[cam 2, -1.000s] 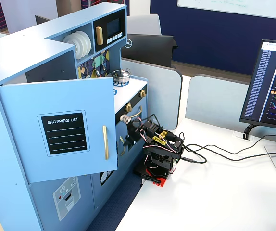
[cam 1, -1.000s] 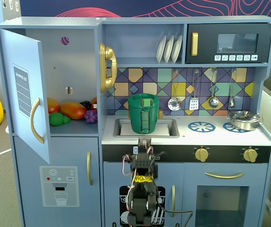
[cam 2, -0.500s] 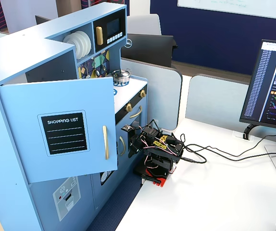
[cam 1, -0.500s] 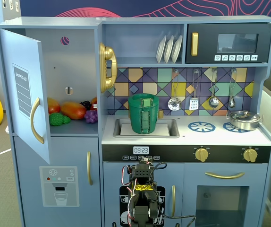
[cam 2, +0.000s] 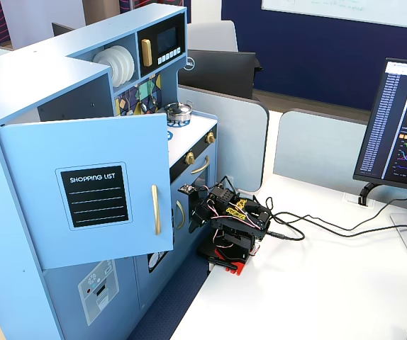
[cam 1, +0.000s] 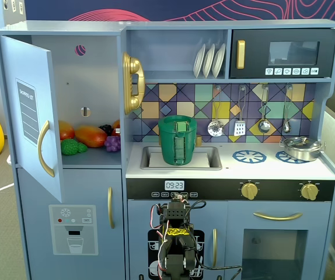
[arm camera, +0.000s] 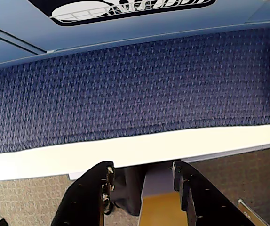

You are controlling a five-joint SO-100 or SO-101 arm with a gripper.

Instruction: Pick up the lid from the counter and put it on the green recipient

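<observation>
The green recipient [cam 1: 177,146] stands upright in the sink of the toy kitchen, its strap handle facing the fixed view. The lid [cam 1: 170,123] lies flat on its rim, square knob [cam 1: 181,126] up. My arm [cam 1: 176,239] is folded low in front of the kitchen, well below the counter and far from the pot; it also shows in the other fixed view [cam 2: 233,225] on the white table. In the wrist view my gripper [arm camera: 142,165] is open and empty, over the white table edge and blue carpet. The open door hides the pot in the side fixed view.
A shiny silver pot [cam 1: 302,147] sits on the right burner, with a blue burner ring [cam 1: 249,156] beside it. The fridge door [cam 1: 36,128] hangs open at left, with toy food [cam 1: 89,137] inside. A monitor [cam 2: 405,131] and cables [cam 2: 317,225] are on the table.
</observation>
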